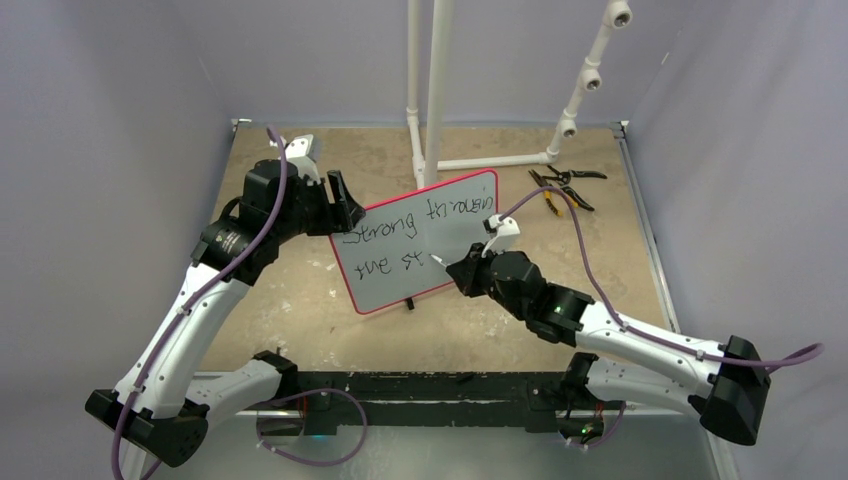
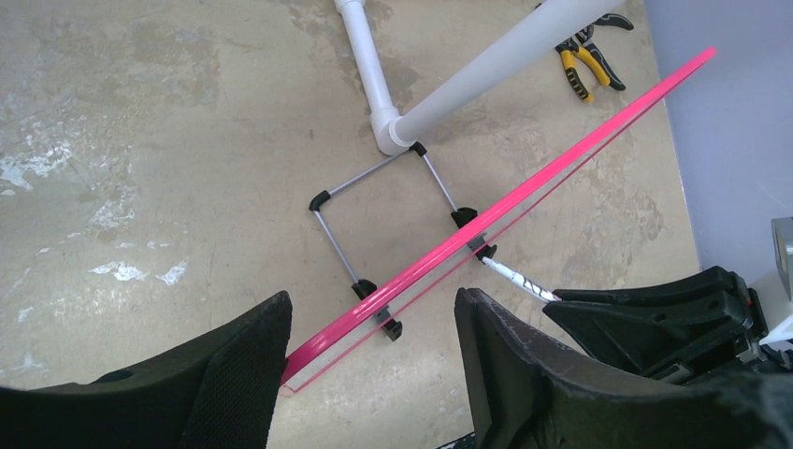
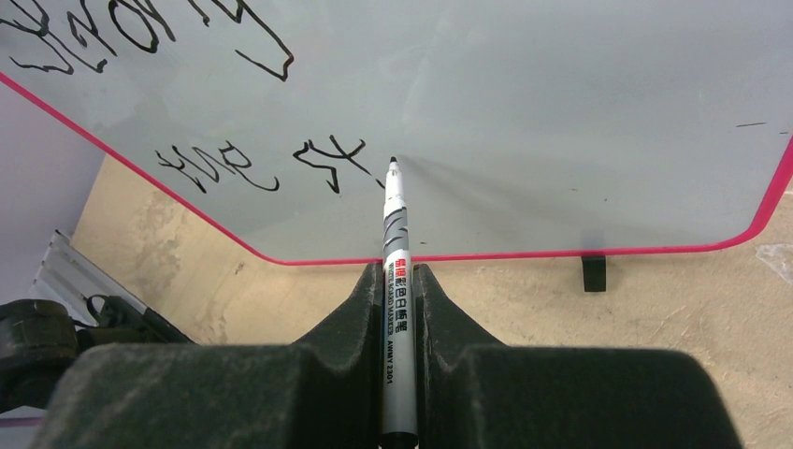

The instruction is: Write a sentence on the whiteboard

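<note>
Right gripper point(image 3: 397, 279) pinches marker point(image 3: 395, 224), tip at whiteboard point(image 3: 561, 112) just right of sentence point(image 3: 224, 164) end "st"; left gripper point(image 2: 369, 318) wide, straddling board edge.

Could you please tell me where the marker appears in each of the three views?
Top external: the marker is just right of centre, tip at the whiteboard.
Left wrist: lower right, a white shaft just below the board's edge.
Right wrist: centre, upright, gripped in the right hand.
Shared landmark: the board's red border.
</note>
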Controlling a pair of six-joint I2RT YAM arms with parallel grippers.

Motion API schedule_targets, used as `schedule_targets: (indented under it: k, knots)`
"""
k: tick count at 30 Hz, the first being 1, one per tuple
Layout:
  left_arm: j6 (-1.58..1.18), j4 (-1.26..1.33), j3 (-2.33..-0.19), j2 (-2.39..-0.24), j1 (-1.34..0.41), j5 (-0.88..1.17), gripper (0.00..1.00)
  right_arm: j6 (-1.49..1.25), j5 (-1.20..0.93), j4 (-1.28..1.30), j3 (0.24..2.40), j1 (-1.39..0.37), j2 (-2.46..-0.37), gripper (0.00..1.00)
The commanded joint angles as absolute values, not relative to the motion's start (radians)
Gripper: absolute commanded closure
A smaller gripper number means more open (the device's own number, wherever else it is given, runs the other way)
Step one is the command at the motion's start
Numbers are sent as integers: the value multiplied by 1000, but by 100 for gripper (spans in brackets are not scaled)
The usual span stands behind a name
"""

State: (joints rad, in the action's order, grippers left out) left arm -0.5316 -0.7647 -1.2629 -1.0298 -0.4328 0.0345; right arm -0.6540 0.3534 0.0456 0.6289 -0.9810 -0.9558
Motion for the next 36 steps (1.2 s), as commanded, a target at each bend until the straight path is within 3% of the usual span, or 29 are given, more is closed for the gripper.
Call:
schedule_targets:
  k: [1, 23, 36]
  knots:
    - [-551, -758, -1264, -1018, -434, 71, 36, -635, 359, -7, 664, -980, -972, 100]
    - [-549, -758, -1255, -1019, -434, 69, 36, -610, 324, -2, 652, -980, -1020, 100]
    - [-542, -754, -1256, -1029, -434, 69, 36, -640, 408, 65, 685, -980, -1012, 100]
